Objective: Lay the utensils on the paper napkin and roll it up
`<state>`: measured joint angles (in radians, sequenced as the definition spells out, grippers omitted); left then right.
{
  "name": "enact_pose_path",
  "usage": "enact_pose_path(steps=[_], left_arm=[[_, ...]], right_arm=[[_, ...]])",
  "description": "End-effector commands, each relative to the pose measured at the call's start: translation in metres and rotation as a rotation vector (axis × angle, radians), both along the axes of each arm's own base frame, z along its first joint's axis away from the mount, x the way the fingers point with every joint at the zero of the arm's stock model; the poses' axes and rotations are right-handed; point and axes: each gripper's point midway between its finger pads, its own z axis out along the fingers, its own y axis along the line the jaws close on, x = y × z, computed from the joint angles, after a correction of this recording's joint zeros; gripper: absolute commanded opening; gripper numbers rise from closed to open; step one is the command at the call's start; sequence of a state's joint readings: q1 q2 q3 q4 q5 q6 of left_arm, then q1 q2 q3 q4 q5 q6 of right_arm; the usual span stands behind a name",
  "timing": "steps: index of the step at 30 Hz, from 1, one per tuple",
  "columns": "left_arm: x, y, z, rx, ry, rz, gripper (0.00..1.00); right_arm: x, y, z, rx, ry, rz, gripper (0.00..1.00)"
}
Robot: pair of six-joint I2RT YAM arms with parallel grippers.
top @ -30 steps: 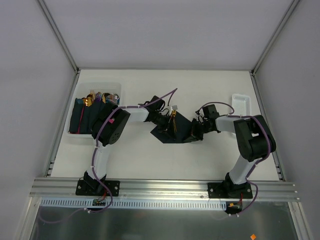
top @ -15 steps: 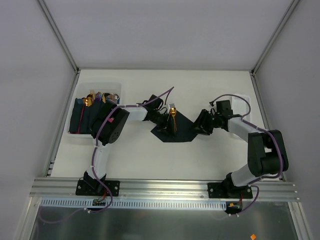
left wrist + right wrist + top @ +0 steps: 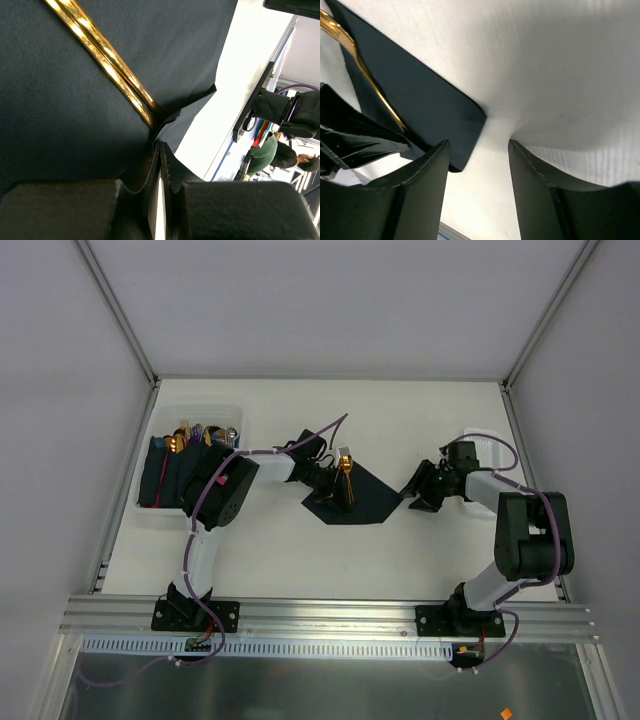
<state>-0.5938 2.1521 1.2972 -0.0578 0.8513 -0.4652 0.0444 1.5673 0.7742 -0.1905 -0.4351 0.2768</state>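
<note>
The paper napkin (image 3: 362, 498) lies dark and flat mid-table, and fills most of the left wrist view (image 3: 60, 125). The gold utensils (image 3: 346, 478) rest across it side by side, their handles (image 3: 107, 65) running diagonally. My left gripper (image 3: 327, 483) sits at the napkin's front edge, its jaws (image 3: 159, 144) shut on a raised fold of the paper beside the handle ends. My right gripper (image 3: 413, 489) stands open just right of the napkin's right corner (image 3: 467, 122), over bare table, holding nothing (image 3: 479, 144).
A white bin (image 3: 160, 510) at the left holds folded dark napkins and several cutlery pieces. A small white tray (image 3: 483, 443) sits at the back right, close behind the right arm. The table's metal rail runs along the near edge.
The right gripper opened, let go of the napkin's right corner and drew back to the right. That corner now lies flat. The left gripper has stayed shut in place.
</note>
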Motion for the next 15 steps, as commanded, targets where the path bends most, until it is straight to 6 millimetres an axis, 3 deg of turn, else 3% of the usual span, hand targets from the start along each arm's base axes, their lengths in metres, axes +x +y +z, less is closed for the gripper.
enact_pose_path(steps=[1, 4, 8, 15], left_arm=[[0.007, 0.006, -0.017, 0.052, -0.009, 0.035, 0.04], [0.007, 0.006, -0.018, 0.053, -0.006, 0.034, 0.04], [0.008, 0.006, -0.018, 0.052, -0.004, 0.037, 0.04], [0.009, 0.007, -0.017, 0.053, -0.004, 0.042, 0.04]], right_arm=[[0.012, -0.005, -0.004, -0.04, 0.0, 0.015, 0.54], [0.017, -0.006, -0.009, -0.047, -0.003, 0.025, 0.52], [0.024, -0.004, -0.009, -0.043, -0.013, 0.041, 0.39], [0.029, -0.002, -0.007, -0.041, 0.0, 0.086, 0.28]])
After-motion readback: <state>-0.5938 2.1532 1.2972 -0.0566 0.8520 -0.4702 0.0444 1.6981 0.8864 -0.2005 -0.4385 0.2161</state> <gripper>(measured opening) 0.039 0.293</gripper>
